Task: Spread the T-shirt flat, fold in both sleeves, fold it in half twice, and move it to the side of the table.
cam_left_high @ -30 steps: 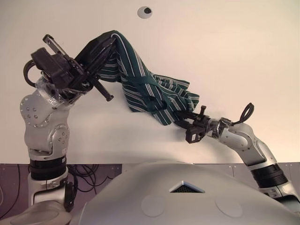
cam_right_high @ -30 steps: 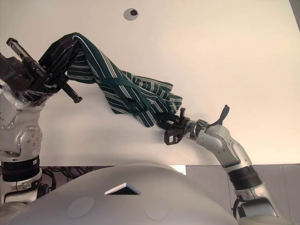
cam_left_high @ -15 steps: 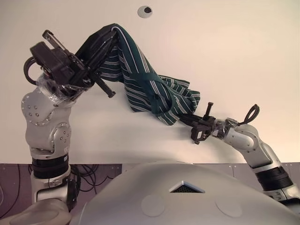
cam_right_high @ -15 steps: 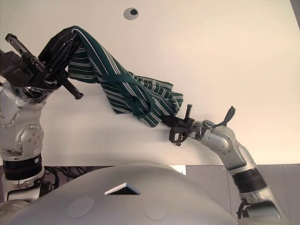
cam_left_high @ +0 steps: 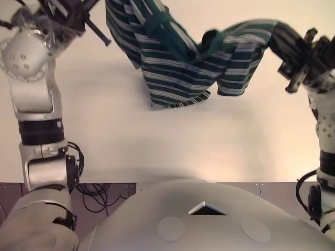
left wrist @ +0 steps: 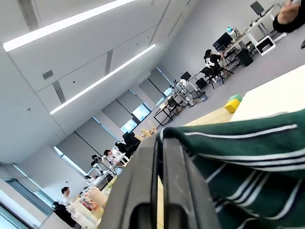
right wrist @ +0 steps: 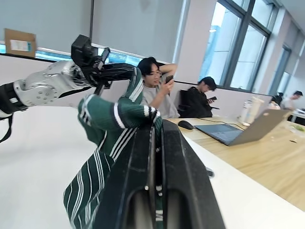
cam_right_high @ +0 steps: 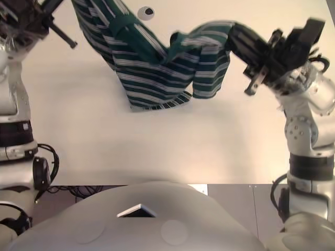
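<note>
Green white-striped fabric T-shirt (cam_left_high: 172, 68), pinched by left end effector (left wrist: 159, 138) and right end effector (right wrist: 155, 129), hangs twisted; may land creased on pale worktop (cam_left_high: 157, 141).

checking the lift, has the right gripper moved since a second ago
Yes. Against the table hole, the right gripper, shut on the T-shirt, has gone from near the table's front edge up to almost the hole's level, farther to the robot's right.

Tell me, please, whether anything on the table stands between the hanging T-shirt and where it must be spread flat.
Nothing visible does. The T-shirt hangs between the left gripper and right gripper over the table; a small round fitting sits beyond it.
</note>
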`<action>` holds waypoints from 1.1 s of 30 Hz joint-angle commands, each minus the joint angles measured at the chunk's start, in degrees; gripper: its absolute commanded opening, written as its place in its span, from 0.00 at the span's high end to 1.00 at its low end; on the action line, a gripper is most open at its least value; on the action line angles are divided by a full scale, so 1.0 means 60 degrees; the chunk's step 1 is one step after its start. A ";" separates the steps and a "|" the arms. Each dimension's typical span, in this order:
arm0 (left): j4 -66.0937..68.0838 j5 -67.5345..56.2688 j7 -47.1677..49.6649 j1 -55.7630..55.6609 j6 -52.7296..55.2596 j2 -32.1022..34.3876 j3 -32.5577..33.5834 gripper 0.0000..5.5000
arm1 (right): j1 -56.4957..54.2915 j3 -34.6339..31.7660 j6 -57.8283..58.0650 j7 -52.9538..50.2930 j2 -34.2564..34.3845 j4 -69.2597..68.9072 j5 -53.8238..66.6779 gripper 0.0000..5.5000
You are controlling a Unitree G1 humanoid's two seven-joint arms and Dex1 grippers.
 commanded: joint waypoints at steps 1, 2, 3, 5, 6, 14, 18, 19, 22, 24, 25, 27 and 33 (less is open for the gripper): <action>0.1981 0.0971 0.0077 -0.2085 -0.0774 0.0162 -0.0416 1.00 | -0.2383 0.0445 0.0240 -0.0461 0.0482 0.1982 -0.1596 1.00; 0.2740 0.1405 0.0195 -0.2700 -0.1117 0.0200 -0.0595 1.00 | -0.3095 0.0559 0.0291 -0.0689 0.0589 0.2648 -0.2109 1.00; 0.3615 0.1889 0.0351 -0.3381 -0.1453 0.0218 -0.0819 1.00 | -0.3919 0.0658 0.0311 -0.1018 0.0719 0.3482 -0.2642 1.00; 0.5128 0.2896 0.0875 -0.4451 -0.2136 0.0275 -0.1259 1.00 | -0.5151 0.0777 0.0171 -0.1349 0.0918 0.4836 -0.3529 1.00; 0.5892 0.3436 0.1260 -0.5000 -0.2410 0.0297 -0.1505 1.00 | -0.5745 0.0821 0.0034 -0.1488 0.1002 0.5534 -0.3908 1.00; 1.0614 0.6285 0.4460 -0.8762 -0.2420 -0.0272 -0.3122 1.00 | -1.0018 0.0402 -0.1301 -0.2404 0.1356 1.1104 -0.5650 1.00; 1.1499 0.6525 0.4985 -0.9772 -0.2016 -0.0539 -0.3337 1.00 | -1.1125 0.0194 -0.1842 -0.2717 0.1393 1.2434 -0.6071 1.00; 1.1642 0.6556 0.5117 -1.0005 -0.1880 -0.0570 -0.3365 1.00 | -1.1362 0.0125 -0.1936 -0.2827 0.1381 1.2650 -0.6145 1.00; 1.1916 0.6594 0.5519 -1.0556 -0.1564 -0.0638 -0.3393 1.00 | -1.1835 -0.0091 -0.2178 -0.3007 0.1336 1.3016 -0.6288 1.00; 1.1977 0.6612 0.5674 -1.0705 -0.1552 -0.0648 -0.3421 1.00 | -1.1949 -0.0171 -0.2317 -0.3031 0.1352 1.3129 -0.6376 1.00; 1.1986 0.6624 0.5704 -1.0735 -0.1578 -0.0651 -0.3441 1.00 | -1.1970 -0.0208 -0.2386 -0.3024 0.1349 1.3160 -0.6415 1.00; 1.1991 0.6625 0.5688 -1.0728 -0.1668 -0.0669 -0.3484 1.00 | -1.1943 -0.0281 -0.2511 -0.2950 0.1333 1.3154 -0.6475 1.00; 1.1789 0.6256 0.4694 -1.0044 -0.2746 -0.0587 -0.3432 1.00 | -1.1273 -0.0385 -0.3008 -0.1992 0.1296 1.2566 -0.6393 1.00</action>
